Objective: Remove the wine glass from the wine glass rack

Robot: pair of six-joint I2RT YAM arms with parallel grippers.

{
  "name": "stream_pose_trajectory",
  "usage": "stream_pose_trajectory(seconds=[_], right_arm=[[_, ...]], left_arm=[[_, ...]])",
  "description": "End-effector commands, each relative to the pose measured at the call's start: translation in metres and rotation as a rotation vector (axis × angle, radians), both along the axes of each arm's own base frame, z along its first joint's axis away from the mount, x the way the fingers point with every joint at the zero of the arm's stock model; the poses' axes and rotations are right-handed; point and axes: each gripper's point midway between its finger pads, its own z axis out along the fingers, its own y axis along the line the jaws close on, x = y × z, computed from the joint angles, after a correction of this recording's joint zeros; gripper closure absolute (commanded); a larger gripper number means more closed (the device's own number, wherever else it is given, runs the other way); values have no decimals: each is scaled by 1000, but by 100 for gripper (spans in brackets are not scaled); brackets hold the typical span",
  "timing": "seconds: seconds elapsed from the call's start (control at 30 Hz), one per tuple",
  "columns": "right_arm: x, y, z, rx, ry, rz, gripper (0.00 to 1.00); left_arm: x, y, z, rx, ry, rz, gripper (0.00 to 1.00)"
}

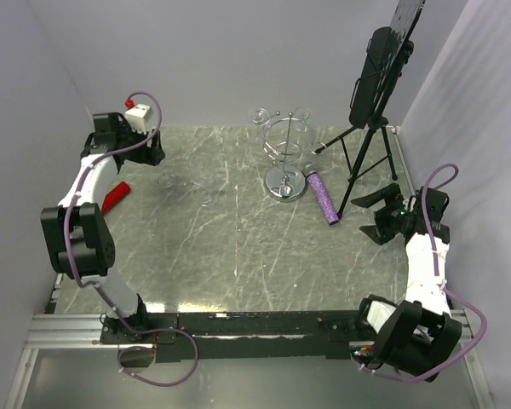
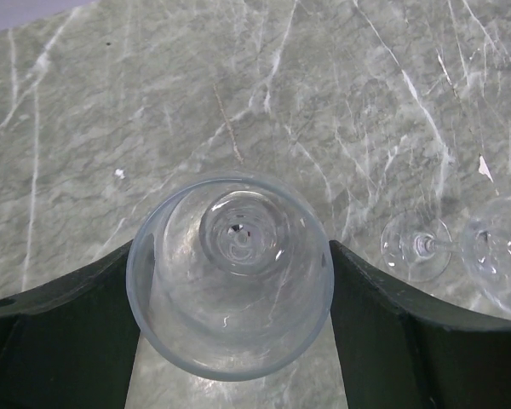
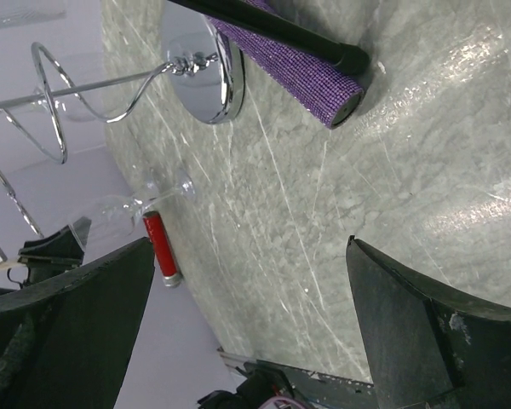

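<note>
A clear wine glass (image 2: pixel 230 341) stands upright between my left gripper's (image 2: pixel 234 256) fingers, its rim toward the wrist camera, and both fingers press against the bowl. I cannot tell whether its foot touches the marble. This is at the table's back left, well away from the chrome wine glass rack (image 1: pixel 285 153), which stands at the back centre on its round shiny base (image 3: pixel 209 77). A second wine glass (image 2: pixel 460 249) stands upright on the marble just right of the held one. My right gripper (image 3: pixel 251 247) hangs open and empty at the right side.
A red cylinder (image 1: pixel 115 196) lies near the left wall. A purple glittery cylinder (image 1: pixel 322 194) lies right of the rack base. The black tripod stand (image 1: pixel 370 145) with its panel fills the back right corner, one leg crossing over the purple cylinder.
</note>
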Motion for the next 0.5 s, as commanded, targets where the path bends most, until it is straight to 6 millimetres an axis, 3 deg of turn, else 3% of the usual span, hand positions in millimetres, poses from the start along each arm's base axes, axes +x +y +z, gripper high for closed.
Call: stream_pose_trajectory(seconds=[0.0,0.23,0.3,0.37,0.47], right_arm=[[3,-8,13,-41,-36,-16,0],[7,-12,14,-48,-36,-21,0],[8,-13,14,-48,-36,-23,0],[9,-13,13,-46,-33,-23,0],[11,-15,13,-48,-35,-25,0]], left_arm=[[22,-19,36,45,-126,-41,72],[22,-18,27,83,-114,4,44],[21,-16,25,92,-109,16,30],[20,-15,25,99,-103,22,25],[19,-14,29,95,-115,31,0]])
